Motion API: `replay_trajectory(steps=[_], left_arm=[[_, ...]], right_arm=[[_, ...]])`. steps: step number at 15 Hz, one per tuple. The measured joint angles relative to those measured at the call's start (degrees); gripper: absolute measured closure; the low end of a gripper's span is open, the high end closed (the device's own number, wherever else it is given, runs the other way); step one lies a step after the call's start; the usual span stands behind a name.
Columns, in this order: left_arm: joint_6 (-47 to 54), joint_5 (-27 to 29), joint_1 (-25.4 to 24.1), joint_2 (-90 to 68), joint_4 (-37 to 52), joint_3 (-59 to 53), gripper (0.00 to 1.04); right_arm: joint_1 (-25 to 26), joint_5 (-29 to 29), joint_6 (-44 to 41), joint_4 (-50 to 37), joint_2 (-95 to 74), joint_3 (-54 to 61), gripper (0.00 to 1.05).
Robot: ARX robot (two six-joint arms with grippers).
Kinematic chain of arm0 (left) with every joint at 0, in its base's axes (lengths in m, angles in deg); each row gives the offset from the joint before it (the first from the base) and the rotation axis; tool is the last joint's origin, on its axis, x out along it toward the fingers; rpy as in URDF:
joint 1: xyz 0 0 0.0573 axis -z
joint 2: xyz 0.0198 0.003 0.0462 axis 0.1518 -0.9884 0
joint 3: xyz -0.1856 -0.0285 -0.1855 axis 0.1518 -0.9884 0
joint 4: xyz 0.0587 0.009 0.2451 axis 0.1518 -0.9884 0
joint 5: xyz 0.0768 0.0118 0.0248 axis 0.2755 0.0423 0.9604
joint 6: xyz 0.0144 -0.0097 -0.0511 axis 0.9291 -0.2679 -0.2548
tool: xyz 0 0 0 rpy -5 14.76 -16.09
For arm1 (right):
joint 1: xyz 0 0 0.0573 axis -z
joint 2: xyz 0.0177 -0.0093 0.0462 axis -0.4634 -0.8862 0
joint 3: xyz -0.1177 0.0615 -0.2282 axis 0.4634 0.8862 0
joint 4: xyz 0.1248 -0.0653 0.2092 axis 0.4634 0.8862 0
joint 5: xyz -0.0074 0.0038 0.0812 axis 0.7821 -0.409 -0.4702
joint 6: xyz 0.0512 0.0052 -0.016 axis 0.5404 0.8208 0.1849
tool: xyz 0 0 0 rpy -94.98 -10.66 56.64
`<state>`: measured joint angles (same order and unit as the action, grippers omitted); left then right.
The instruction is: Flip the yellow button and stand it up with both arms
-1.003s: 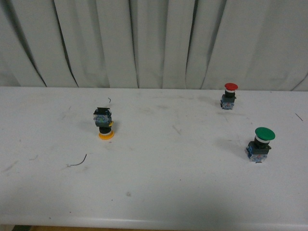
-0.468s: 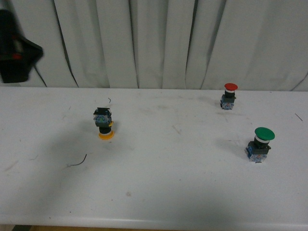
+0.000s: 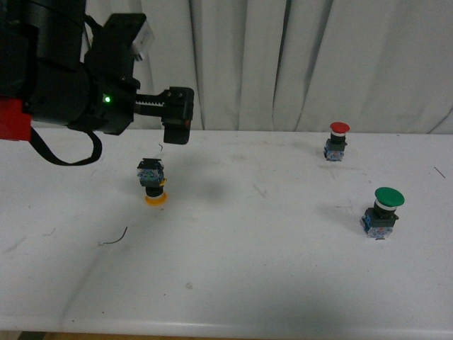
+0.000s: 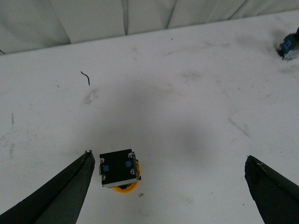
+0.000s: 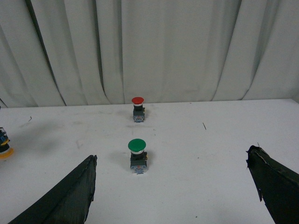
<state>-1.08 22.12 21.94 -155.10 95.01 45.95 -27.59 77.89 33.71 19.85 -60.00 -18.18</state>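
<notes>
The yellow button stands upside down on the white table, left of centre, its yellow cap on the surface and its black and blue block on top. My left gripper hangs open above and slightly right of it. In the left wrist view the yellow button sits close to one finger of the left gripper, apart from it. My right gripper is open with nothing between its fingers. In the right wrist view the yellow button shows at the left edge. The right arm is out of the front view.
A red-capped button stands upright at the back right, and a larger green-capped button stands nearer on the right. A short dark wire lies near the yellow button. A white curtain hangs behind the table.
My left arm has come into the front view from the upper left and now hangs over the yellow button. None of the buttons has moved.
</notes>
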Motion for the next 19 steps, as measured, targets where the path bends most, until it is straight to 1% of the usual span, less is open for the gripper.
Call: replay_trajectory(steps=[6,9,14,19], left_arm=[[2.2,0.5,-1.5,-8.9,-8.0,9.2,0.07],[0.7,1.0,-2.7,-12.5,-12.9,13.7,0.07],[-0.9,0.8,-3.3,-15.3,-14.7,16.7,0.07],[-0.7,1.9,-3.6,-18.0,-14.5,16.8,0.07]], right_arm=[[0.0,0.0,0.0,0.0,0.0,0.0,0.06],[0.0,0.0,0.0,0.0,0.0,0.0,0.06],[0.0,0.0,0.0,0.0,0.0,0.0,0.06],[0.0,0.0,0.0,0.0,0.0,0.0,0.06]])
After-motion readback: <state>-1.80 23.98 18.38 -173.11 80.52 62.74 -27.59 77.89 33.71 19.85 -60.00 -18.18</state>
